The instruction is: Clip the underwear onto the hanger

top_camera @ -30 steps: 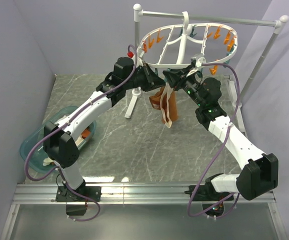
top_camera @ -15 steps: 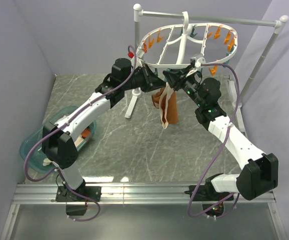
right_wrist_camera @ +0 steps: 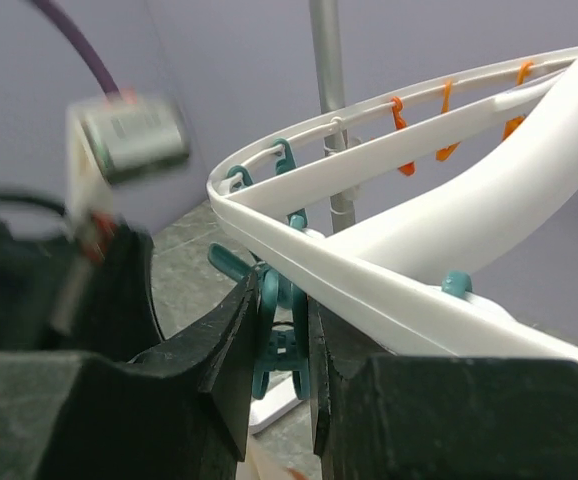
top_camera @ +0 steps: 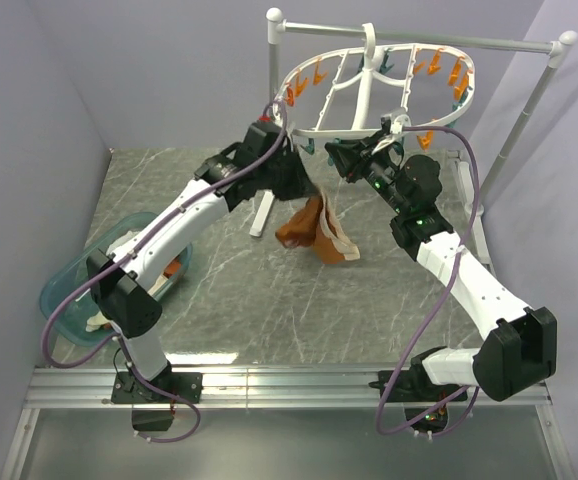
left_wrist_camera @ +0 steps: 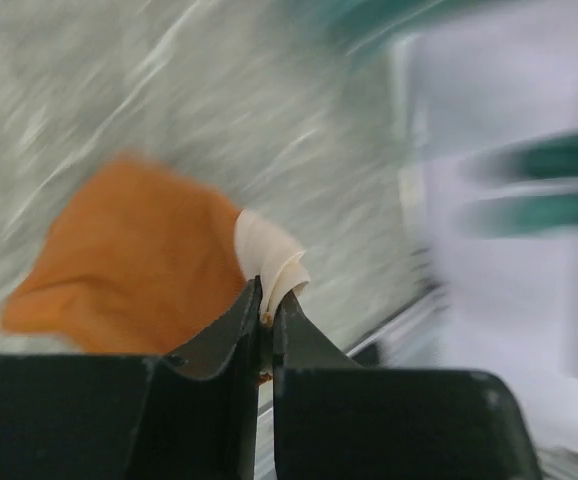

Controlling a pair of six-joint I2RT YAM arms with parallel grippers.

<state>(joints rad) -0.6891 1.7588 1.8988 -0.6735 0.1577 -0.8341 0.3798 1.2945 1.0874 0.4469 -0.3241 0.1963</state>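
Note:
The underwear [top_camera: 314, 228], rust-orange with a cream waistband, hangs spread out just above the table, below the hanger's near rim. My left gripper [top_camera: 307, 190] is shut on a fold of its cream waistband [left_wrist_camera: 269, 262]; the orange cloth [left_wrist_camera: 139, 250] trails to the left in the blurred left wrist view. The hanger [top_camera: 369, 75], a white oval rack ringed with teal and orange clothespins, hangs from the pole. At its near rim [right_wrist_camera: 369, 290] my right gripper [top_camera: 341, 152] is shut on a teal clothespin [right_wrist_camera: 287, 320], squeezing its handles. The underwear hangs apart from that clothespin.
A grey-white metal pole stand [top_camera: 419, 40] carries the hanger, with one foot [top_camera: 261, 215] on the marble tabletop behind the underwear. A teal tub [top_camera: 64, 290] holding other garments sits at the left edge. Purple walls close in on both sides.
The left arm has swung and lowered, pulling the underwear away from the clothespin; the cloth went from hanging straight down to flaring low and leftward. The right gripper has stayed on its clothespin.

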